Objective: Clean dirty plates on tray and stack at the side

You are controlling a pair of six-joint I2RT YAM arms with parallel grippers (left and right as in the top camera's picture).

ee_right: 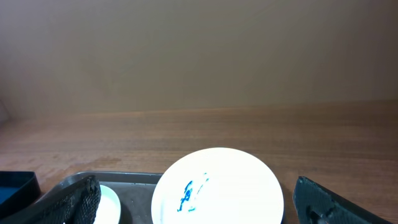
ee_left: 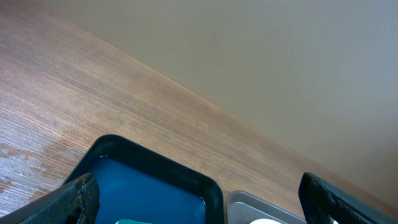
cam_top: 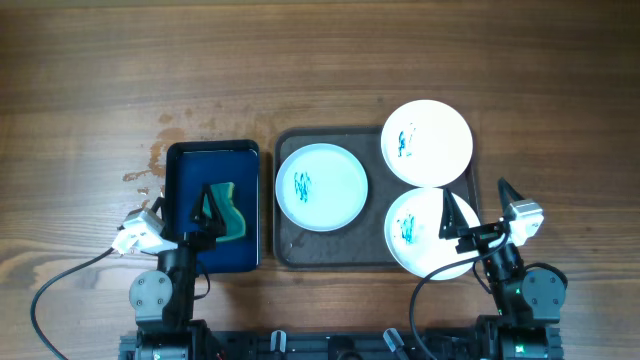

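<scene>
1. Seen from overhead, the tray (cam_top: 290, 248) lies at the middle of the wooden table (cam_top: 320, 60) and carries all three dirty plates. The pale blue plate (cam_top: 321, 187) is at the tray's 9 o'clock. The far white plate (cam_top: 427, 142) is at 1 o'clock and overhangs the rim. The near white plate (cam_top: 418, 232) is at 5 o'clock.
2. Each plate shows a teal scribble in its middle, so none looks wiped, and nothing is stacked beside the tray. I judge the task to be at its very first step.
3. The dark blue basin (cam_top: 212, 148) sits just beside the tray at its 9 o'clock. A green sponge (cam_top: 230, 212) lies inside it, towards the basin's 5 o'clock.
4. The left gripper (cam_top: 186, 206) hangs over the near half of the basin with its fingers spread wide and nothing between them. One finger lies across the sponge from overhead. Whether it touches, I cannot tell.
5. The right gripper (cam_top: 480, 203) hovers at the tray's 4 o'clock corner, over the near white plate's edge. Its fingers are equally wide apart and empty.
6. The next move probably calls for the left arm to drop into the basin and close on the sponge. The right arm would take a plate by its rim, most handily the near white one.
7. The plates are shallow and lie flat, so one finger may need to slip under the rim.
</scene>
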